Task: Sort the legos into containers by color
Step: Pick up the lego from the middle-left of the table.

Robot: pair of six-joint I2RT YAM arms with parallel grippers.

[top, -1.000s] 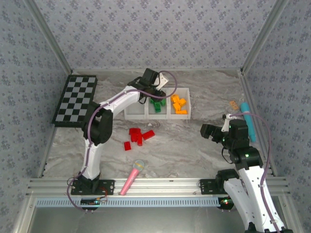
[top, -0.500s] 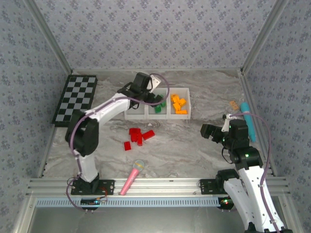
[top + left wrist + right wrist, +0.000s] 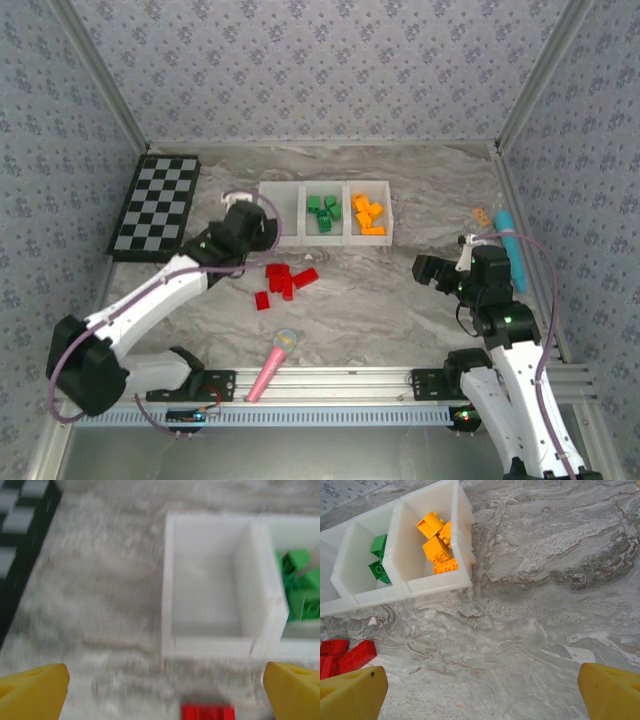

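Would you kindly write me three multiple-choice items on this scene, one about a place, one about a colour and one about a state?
1. Where do the red legos lie? A in the left bin; B on the table; C on the checkerboard.
2. What colour are the legos in the middle bin? A green; B orange; C red.
3. How is the left hand? A shut on a lego; B shut and empty; C open and empty.
Answers: 1 B, they lie on the bare marble; 2 A, green bricks show there; 3 C, its fingertips stand wide apart, holding nothing.
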